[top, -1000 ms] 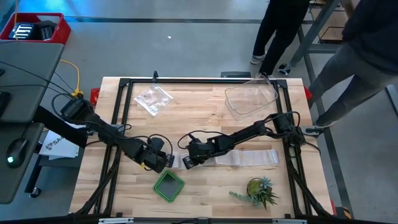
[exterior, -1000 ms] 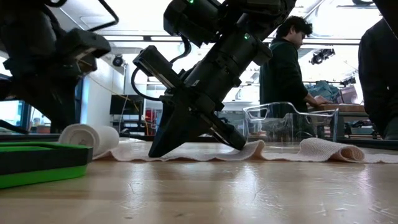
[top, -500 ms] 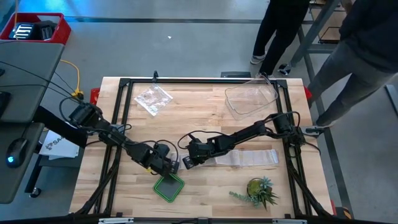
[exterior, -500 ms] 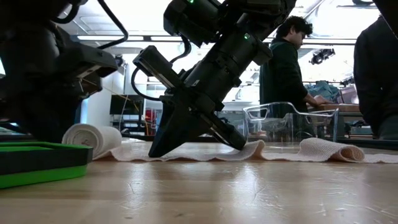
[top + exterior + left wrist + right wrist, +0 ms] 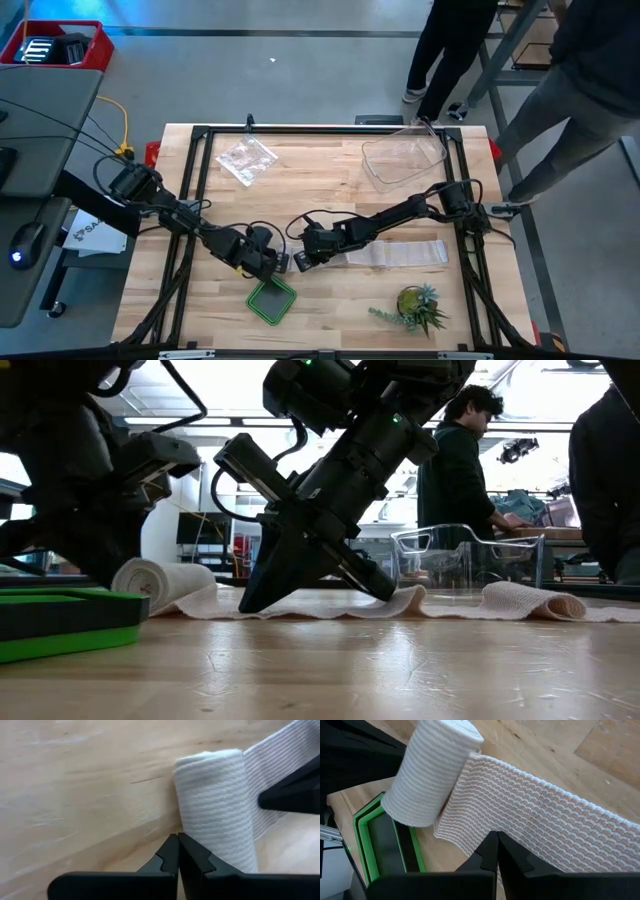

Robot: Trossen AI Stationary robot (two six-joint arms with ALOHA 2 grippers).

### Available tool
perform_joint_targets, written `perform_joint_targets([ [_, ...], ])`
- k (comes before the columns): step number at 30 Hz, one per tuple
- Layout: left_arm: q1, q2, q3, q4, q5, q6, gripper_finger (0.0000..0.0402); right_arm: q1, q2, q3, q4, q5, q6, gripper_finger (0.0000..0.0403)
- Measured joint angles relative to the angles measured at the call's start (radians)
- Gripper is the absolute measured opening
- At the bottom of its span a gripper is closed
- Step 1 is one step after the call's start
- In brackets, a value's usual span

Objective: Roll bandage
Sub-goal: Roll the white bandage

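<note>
Bandage (image 5: 400,253) lies mid-counter (image 5: 330,310), partly rolled: the roll (image 5: 165,584) at its left end, the flat strip running right. Left end effector (image 5: 275,262) fingers fully closed, gripping nothing, tips on the counter just beside the roll's left side. Right end effector (image 5: 297,259) also fully closed, holding nothing, tips pressed down on the strip just right of the roll. Green tray (image 5: 271,300) just near of both. Clear tub (image 5: 403,160) far right, plastic bag (image 5: 246,158) far left, small plant (image 5: 418,308) near right.
</note>
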Motion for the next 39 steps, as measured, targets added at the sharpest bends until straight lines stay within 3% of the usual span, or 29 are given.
perform_joint_targets([
  [39,-0.025,-0.05,0.002,0.104,-0.044,0.025,0.0,0.019,-0.004,0.002,-0.097,-0.004,0.022,0.0],
])
